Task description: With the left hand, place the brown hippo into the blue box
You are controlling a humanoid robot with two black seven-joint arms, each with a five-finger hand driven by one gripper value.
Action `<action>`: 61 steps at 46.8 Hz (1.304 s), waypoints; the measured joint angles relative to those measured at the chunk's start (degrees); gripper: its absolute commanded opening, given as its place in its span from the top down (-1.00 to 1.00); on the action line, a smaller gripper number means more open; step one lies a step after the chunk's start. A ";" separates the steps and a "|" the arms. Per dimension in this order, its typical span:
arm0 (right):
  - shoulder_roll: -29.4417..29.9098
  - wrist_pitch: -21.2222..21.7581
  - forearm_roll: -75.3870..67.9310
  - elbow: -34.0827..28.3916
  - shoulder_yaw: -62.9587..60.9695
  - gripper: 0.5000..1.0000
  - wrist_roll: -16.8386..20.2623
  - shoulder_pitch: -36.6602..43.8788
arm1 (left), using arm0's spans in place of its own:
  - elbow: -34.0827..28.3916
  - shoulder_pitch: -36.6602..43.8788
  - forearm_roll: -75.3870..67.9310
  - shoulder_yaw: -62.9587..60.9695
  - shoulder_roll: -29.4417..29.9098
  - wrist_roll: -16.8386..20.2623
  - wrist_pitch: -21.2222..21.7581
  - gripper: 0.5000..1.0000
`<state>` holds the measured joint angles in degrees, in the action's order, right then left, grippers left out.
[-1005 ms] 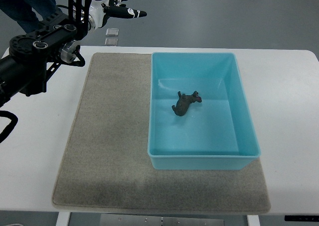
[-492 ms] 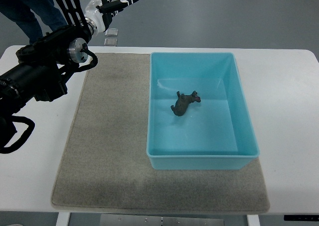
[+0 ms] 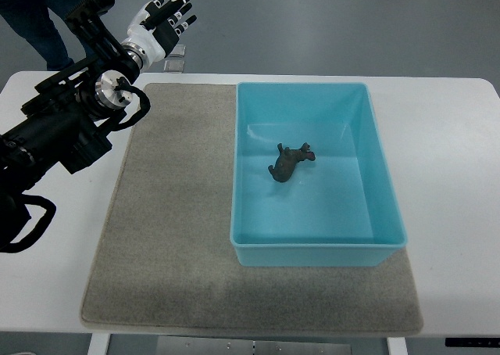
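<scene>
The blue box (image 3: 318, 173) sat on the right part of a grey mat (image 3: 168, 214), which lay on the white table (image 3: 457, 175). Inside the box, near its middle, the brown hippo (image 3: 291, 161) lay on the floor, touched by nothing. Far to the left of the box and beyond the table's far edge, the left hand (image 3: 162, 20) hung with fingers spread and holding nothing.

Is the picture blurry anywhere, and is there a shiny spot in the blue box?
Top view: sharp all over, even the left hand; the blue box floor has soft pale reflections, no harsh glare; the brown hippo casts only a faint shadow.
</scene>
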<state>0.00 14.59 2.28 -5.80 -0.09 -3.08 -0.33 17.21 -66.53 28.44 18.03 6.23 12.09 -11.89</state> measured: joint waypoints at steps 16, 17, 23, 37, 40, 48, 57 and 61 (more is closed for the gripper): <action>0.00 0.00 0.00 0.00 0.00 -0.74 0.01 -0.02 | -4.02 2.53 0.55 3.63 -1.21 0.49 -4.94 -0.99; 0.00 0.00 0.00 0.00 0.01 -0.74 0.01 -0.02 | -3.99 2.57 0.55 3.74 -1.22 0.49 -5.01 -0.99; 0.00 0.00 0.00 0.00 0.01 -0.74 0.01 0.01 | -4.06 3.04 0.59 4.01 -1.22 0.49 -7.14 -0.99; 0.00 0.00 0.00 0.00 0.01 -0.74 0.01 0.01 | -3.91 3.74 0.63 4.56 -0.73 0.49 -8.82 -0.99; 0.00 0.00 0.00 0.00 0.00 -0.74 0.01 0.04 | -3.91 3.76 0.32 4.56 -0.48 0.49 -8.88 -0.99; 0.00 0.00 0.01 0.00 0.00 -0.74 0.01 0.00 | -3.85 3.78 -0.05 4.56 -0.22 0.48 -9.37 -0.99; 0.00 0.00 0.00 0.00 0.00 -0.74 0.01 -0.01 | -3.84 3.85 -0.05 4.56 -0.17 0.47 -9.47 -0.99; 0.00 0.00 0.00 0.00 0.01 -0.74 0.01 0.00 | -3.84 4.15 -0.05 4.56 -0.17 0.47 -9.47 -0.99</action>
<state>0.00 14.59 2.29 -5.80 -0.09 -3.08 -0.33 13.37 -62.38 28.39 22.59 6.06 12.57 -21.36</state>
